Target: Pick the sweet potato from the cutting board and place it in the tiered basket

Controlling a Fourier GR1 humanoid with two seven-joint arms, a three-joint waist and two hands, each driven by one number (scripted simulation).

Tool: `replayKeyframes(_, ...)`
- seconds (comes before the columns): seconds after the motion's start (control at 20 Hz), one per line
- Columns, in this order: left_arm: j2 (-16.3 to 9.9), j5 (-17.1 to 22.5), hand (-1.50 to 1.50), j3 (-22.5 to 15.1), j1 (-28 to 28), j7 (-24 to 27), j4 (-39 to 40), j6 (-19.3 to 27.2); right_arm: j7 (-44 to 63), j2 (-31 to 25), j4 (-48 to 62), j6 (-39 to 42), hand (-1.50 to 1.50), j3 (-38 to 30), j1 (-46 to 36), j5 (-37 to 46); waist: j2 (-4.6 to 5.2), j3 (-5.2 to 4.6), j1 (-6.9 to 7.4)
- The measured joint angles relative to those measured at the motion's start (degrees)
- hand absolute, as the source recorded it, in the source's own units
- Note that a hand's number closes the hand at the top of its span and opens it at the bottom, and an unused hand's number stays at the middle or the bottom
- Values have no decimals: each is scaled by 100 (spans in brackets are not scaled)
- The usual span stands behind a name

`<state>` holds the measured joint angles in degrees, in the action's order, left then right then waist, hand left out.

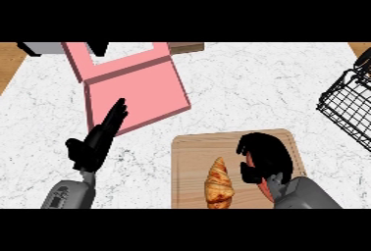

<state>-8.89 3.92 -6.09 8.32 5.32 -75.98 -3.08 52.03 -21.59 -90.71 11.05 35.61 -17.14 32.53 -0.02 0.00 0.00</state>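
On near-centre counter: wooden cutting board (pixel 192 162), bearing a croissant (pixel 218 185) and, at its right side, the sweet potato (pixel 271 188), orange sliver showing beneath the right hand (pixel 267 158), fingers curled round it. Left hand (pixel 98 138): left of board, fingers straight, holding nothing. Far left: pink box (pixel 138 93), lid raised. Far right edge: black wire tiered basket (pixel 349 110).

The cutting board (pixel 190 162) lies on the counter (pixel 253 78) at the near edge. On the cutting board, the croissant (pixel 218 185) lies left of the sweet potato (pixel 270 188). The open box (pixel 134 93) lies behind and left of the cutting board; the tiered basket (pixel 349 115) stands behind and right of it.
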Motion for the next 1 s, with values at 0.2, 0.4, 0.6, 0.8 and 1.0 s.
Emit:
replayKeyframes(0.2,19,-45,0,43,-80,-150,-226,-55,-221,231,-22,30,150,-116,155,390,-1,0,3)
replayKeyframes(0.4,69,-126,0,93,-164,-19,-159,-158,-347,496,-34,160,150,-293,199,762,-3,2,6)
replayKeyframes(0.6,114,-143,0,169,-133,-47,-136,-125,-327,118,-477,122,150,-654,573,972,-21,2,-95)
replayKeyframes(0.8,1,-92,0,389,-376,8,-180,-19,-338,-891,-466,-284,150,-1793,1343,892,-96,20,-584)
replayKeyframes(1.0,-64,-44,0,574,-552,36,-220,89,-656,-1670,-331,-807,150,-3154,1939,519,-158,31,-922)
